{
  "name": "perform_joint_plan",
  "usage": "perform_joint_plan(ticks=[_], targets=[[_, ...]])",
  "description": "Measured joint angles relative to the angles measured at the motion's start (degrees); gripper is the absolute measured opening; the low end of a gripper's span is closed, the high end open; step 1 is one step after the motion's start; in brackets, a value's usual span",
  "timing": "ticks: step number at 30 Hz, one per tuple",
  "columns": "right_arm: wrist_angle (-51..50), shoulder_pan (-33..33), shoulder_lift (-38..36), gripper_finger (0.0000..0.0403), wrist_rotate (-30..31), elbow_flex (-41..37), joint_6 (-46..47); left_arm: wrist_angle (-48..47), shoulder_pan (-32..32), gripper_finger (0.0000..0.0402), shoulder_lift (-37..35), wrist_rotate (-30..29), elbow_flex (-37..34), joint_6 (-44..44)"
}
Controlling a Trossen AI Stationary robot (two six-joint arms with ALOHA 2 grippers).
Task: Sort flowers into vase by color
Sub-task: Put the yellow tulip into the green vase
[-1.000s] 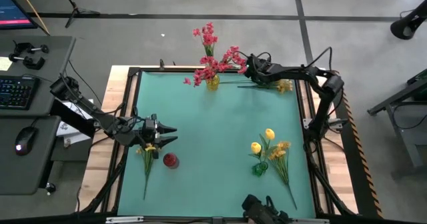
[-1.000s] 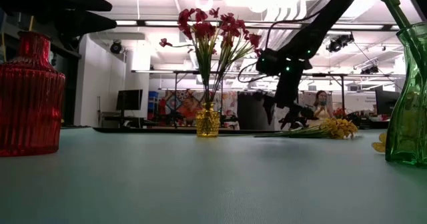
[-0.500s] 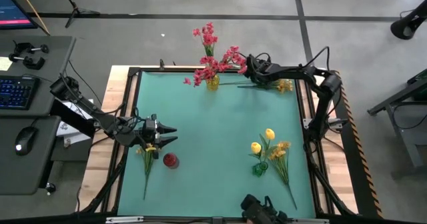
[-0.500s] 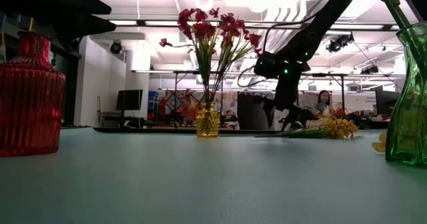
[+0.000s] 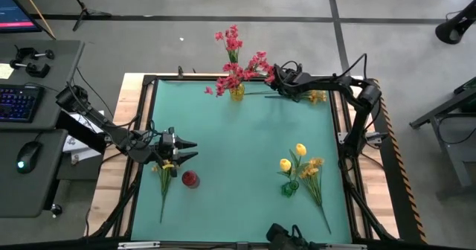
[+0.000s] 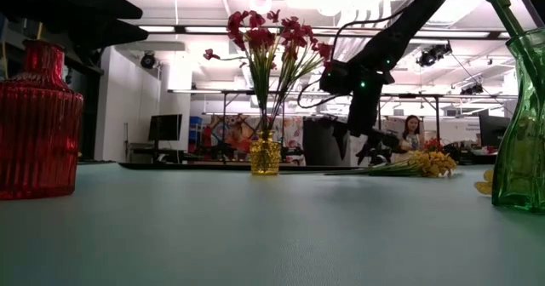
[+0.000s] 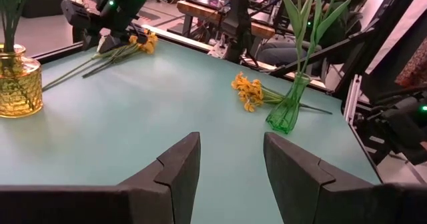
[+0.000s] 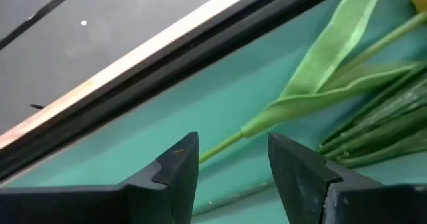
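Note:
Red-pink blossoms (image 5: 236,70) stand in a small yellow glass vase (image 5: 236,93) at the far edge. Beside it, a yellow tulip and orange sprays (image 5: 301,95) lie flat on the mat. My right gripper (image 8: 230,147) hovers open over their green stems (image 8: 293,107), near the cut ends. Two yellow tulips (image 5: 294,158) stand in a green vase (image 5: 289,187), and an orange spray (image 5: 312,174) lies next to it. My left gripper (image 5: 190,150) waits open near the left edge, above another orange-yellow spray (image 5: 164,177). A red vase (image 5: 190,179) stands close by.
The black frame rail (image 8: 200,57) of the far edge runs just behind my right gripper. The middle of the teal mat (image 5: 238,146) is bare. In the low view the red vase (image 6: 38,120) stands near left and the green vase (image 6: 521,133) near right. A person (image 6: 412,131) sits in the room beyond.
My right gripper has drifted a little toward the table's near side. It has stayed open. The flowers have not moved.

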Motion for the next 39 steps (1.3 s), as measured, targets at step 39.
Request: perform_joint_plan(ticks=[39], targets=[[0.3, -0.1, 5.4, 0.0012, 7.0, -0.1, 4.5, -0.1, 0.0, 0.0152, 0.0, 0.0, 0.0, 0.5]])
